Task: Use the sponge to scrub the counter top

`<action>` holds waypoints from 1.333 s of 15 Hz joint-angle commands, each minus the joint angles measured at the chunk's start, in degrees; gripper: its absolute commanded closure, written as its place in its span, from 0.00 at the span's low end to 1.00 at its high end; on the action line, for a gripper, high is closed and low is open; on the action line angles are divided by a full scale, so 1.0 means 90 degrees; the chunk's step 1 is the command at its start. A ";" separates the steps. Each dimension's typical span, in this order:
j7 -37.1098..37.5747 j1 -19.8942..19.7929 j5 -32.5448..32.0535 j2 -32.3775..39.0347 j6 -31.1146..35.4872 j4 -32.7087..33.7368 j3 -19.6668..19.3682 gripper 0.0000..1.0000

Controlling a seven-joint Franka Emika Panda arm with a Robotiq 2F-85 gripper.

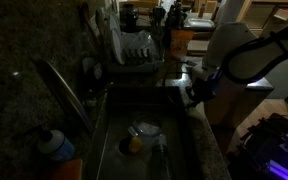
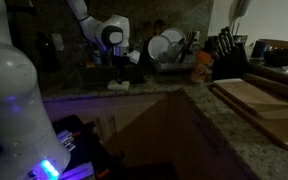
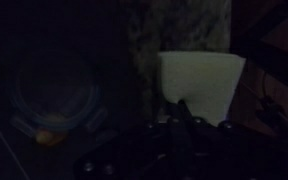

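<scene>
Resting on the pale sponge [image 2: 118, 85] at the counter top [image 2: 224, 130] edge; end effector [image 2: 119, 75] closed narrow; grip on it unclear

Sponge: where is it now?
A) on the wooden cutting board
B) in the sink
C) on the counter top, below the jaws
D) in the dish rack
C: the sponge lies on the counter top, directly under the jaws.

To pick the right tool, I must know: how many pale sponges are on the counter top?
1. The sponge lies on the counter top near the sink, under the gripper. Darkness may hide others.
</scene>
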 commanded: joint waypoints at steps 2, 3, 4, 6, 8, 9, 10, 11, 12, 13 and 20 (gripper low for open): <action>-0.0704 -0.0616 0.0453 0.0526 0.0942 0.0381 -0.0335 0.99; -0.0901 -0.0767 0.0755 0.0693 0.0972 0.0570 -0.0300 0.99; -0.1025 -0.0909 0.0948 0.0885 0.0992 0.0775 -0.0267 0.99; -0.0965 -0.1033 0.0996 0.1198 0.0895 0.1143 -0.0187 0.99; -0.0470 -0.0843 0.0239 0.1420 0.0710 0.1362 -0.0296 0.96; -0.0296 -0.0756 -0.0041 0.1513 0.0599 0.1475 -0.0296 0.92; 0.0142 -0.0563 -0.0609 0.1569 0.0436 0.1563 -0.0411 0.94; 0.0574 -0.0451 -0.1024 0.1571 -0.0004 0.1681 -0.0464 0.97; 0.1084 -0.0307 -0.1450 0.1564 -0.0407 0.1733 -0.0492 0.98; 0.1411 -0.0232 -0.1748 0.1545 -0.0696 0.1756 -0.0450 1.00; 0.1767 -0.0177 -0.1299 0.1116 -0.2028 0.1583 0.0163 1.00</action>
